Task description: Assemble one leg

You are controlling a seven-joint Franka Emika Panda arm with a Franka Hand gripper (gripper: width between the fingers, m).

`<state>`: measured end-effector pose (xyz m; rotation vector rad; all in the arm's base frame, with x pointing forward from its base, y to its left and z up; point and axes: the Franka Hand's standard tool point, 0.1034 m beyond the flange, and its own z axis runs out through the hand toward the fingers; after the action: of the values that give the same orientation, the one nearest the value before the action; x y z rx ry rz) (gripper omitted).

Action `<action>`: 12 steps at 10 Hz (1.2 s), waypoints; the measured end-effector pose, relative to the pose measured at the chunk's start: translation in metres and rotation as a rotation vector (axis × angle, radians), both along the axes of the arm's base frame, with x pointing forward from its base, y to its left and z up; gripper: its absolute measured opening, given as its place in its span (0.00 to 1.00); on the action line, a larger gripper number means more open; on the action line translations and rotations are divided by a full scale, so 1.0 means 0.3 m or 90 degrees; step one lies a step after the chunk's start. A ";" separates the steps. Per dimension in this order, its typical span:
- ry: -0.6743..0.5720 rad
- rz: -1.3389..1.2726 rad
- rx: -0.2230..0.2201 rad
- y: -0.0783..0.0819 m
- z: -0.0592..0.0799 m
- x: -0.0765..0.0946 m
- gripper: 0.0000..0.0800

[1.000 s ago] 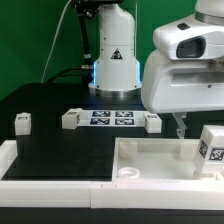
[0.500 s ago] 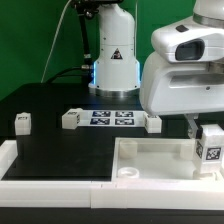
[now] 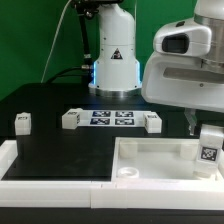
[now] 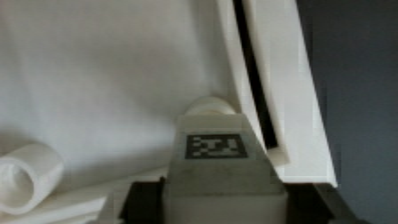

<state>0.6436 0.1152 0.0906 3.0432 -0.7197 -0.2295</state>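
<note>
Since a second ago the gripper has turned in place. It turns the small chunky white plastic leg with it, black-and-white tag facing out.

Claw is pinching that leg. In the wrist view we see a dark pad on each flank of the block, no gap. The leg stands upright in a corner socket of the large white square plastic tray part, at its end on the exterior view's right, just beside the tray's raised side wall. We can't tell how deep the leg's foot sits in the socket, since the front rim hides it.

Further out, one round corner socket shows at the tray's near corner. The one under the leg is only partly in view. Three spare white legs sit on the black table, around the thin white marker board, well apart from the claw.

Risks as we judge them:
- The leg is close to the wall, so a small lateral offset could tilt it in the socket and jam it.
- The grip is only high on the block, so pushing down off-centre could tilt or slip it.
- Nothing we see clamps the tray, so side load or twist could shove it.
</note>
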 end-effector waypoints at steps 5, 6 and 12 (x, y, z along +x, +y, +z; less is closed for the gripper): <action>-0.001 -0.450 -0.062 0.041 -0.004 0.004 0.49; -0.003 -0.388 -0.053 0.041 -0.005 0.004 0.49; -0.022 0.008 -0.010 0.038 -0.015 0.004 0.81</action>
<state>0.6448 0.1267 0.0861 3.0427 -0.7007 -0.1698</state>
